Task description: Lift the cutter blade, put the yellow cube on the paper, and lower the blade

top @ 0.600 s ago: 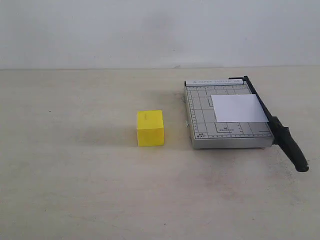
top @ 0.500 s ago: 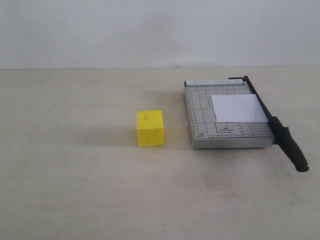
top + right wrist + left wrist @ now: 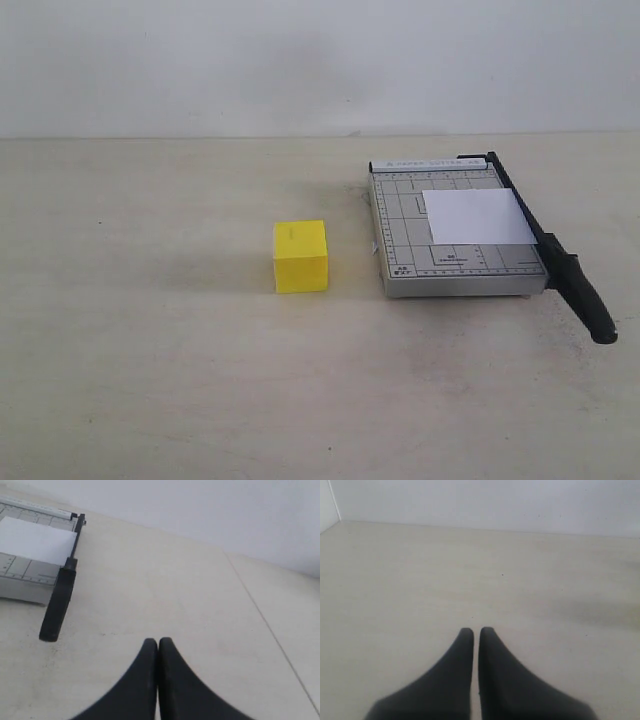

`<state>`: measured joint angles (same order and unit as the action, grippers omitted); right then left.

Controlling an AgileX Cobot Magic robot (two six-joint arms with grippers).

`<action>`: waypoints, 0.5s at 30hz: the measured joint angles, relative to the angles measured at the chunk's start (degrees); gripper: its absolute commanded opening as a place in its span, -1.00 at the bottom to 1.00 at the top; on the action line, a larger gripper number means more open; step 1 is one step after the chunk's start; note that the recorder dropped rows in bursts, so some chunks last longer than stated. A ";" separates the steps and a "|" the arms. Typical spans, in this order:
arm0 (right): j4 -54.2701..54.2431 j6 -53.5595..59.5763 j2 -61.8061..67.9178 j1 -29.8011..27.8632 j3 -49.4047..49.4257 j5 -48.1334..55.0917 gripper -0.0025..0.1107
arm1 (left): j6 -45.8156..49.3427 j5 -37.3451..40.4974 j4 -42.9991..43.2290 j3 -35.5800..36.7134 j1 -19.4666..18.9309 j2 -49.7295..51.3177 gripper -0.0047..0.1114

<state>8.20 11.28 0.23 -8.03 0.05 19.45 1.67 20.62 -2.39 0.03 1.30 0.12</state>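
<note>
The yellow cube [image 3: 300, 256] rests on the table, left of the grey cutter base [image 3: 400, 215]. The white paper [image 3: 477, 216] lies flat on that base, against its right edge. The cutter blade [image 3: 560, 260] is down along that edge, its thick black handle [image 3: 587, 298] reaching past the base's near end. In the right wrist view the blade [image 3: 60, 600], the paper [image 3: 35, 540] and the base [image 3: 20, 577] show ahead of my right gripper [image 3: 158, 641], which is shut and empty. My left gripper [image 3: 476, 630] is shut over bare table, holding nothing. Neither arm shows in the exterior view.
A pale wall [image 3: 320, 60] closes off the far side of the table. A thin seam line [image 3: 265, 625] runs across the tabletop in the right wrist view.
</note>
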 measured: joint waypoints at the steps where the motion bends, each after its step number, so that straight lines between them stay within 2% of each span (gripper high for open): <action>1: 0.31 0.25 0.00 0.00 0.00 -1.17 -0.96 | 0.00 0.00 0.00 0.00 0.00 0.00 -0.84; 12: 0.57 0.01 0.00 0.00 0.00 -23.56 -0.96 | 0.00 0.00 0.00 0.00 0.00 0.00 -0.84; 13: 0.57 -0.96 0.00 0.00 0.00 -24.70 -0.96 | 0.00 0.00 0.00 0.00 0.00 0.00 -0.84; 15: -1.52 -12.11 0.00 0.00 0.00 -30.37 -0.96 | 0.00 0.00 0.00 0.00 0.00 0.00 -0.84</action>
<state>6.68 -0.83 0.23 -8.03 0.05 -10.92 1.67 20.62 -2.39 0.03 1.30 0.12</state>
